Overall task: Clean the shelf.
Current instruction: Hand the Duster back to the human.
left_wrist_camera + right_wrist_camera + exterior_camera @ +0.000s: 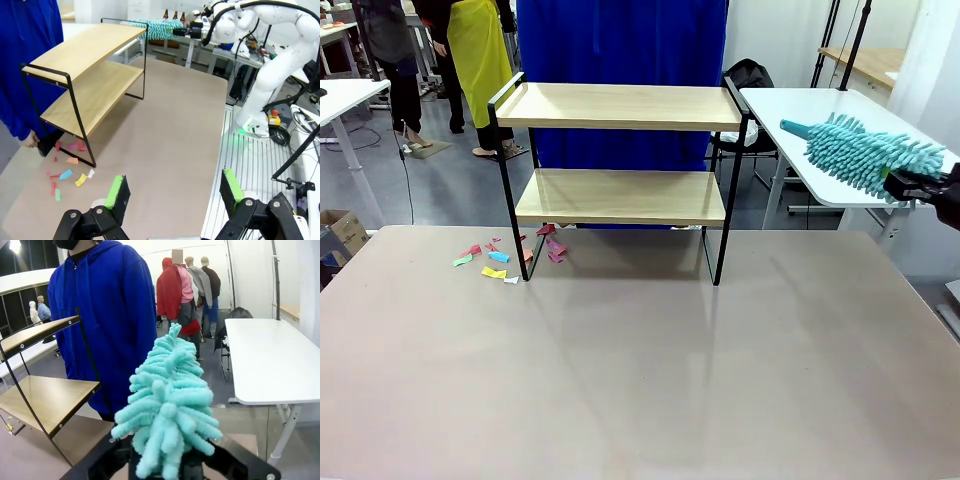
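The shelf (620,195) stands at the far middle of the table, two light wooden boards in a thin black frame; both boards look bare. It also appears in the left wrist view (85,75) and at the left of the right wrist view (45,395). My right gripper (918,187), at the far right and level with the lower board, is shut on the fluffy end of a teal duster (865,152), which points left toward the shelf and fills the middle of its wrist view (167,405). My left gripper (172,192) is open above the table's left part, holding nothing.
Several coloured paper scraps (505,258) lie on the table by the shelf's left legs (67,175). A person in a blue hoodie (102,315) stands behind the shelf. A white side table (820,130) stands at the right, behind the duster.
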Motion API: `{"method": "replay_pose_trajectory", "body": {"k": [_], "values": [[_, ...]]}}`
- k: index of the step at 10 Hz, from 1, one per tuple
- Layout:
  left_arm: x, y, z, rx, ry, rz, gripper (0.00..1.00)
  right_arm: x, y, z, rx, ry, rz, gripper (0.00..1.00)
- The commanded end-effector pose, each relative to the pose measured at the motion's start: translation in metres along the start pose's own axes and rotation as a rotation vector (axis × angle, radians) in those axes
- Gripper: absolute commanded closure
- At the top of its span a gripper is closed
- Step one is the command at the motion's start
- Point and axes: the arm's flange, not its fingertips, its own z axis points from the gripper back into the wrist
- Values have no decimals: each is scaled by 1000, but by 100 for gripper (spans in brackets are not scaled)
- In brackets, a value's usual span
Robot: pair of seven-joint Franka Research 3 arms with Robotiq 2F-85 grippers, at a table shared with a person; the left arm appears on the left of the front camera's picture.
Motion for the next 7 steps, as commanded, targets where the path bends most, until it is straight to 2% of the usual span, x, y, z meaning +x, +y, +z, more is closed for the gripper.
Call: {"method": "replay_pose_trajectory", "body": {"k": [1,7], "values": [[3,0,-1,-10,-27,-23,5,5,2,2,-9,9,0,83],[3,0,-1,-10,-27,-23,5,5,2,2,-9,9,0,83]]}}
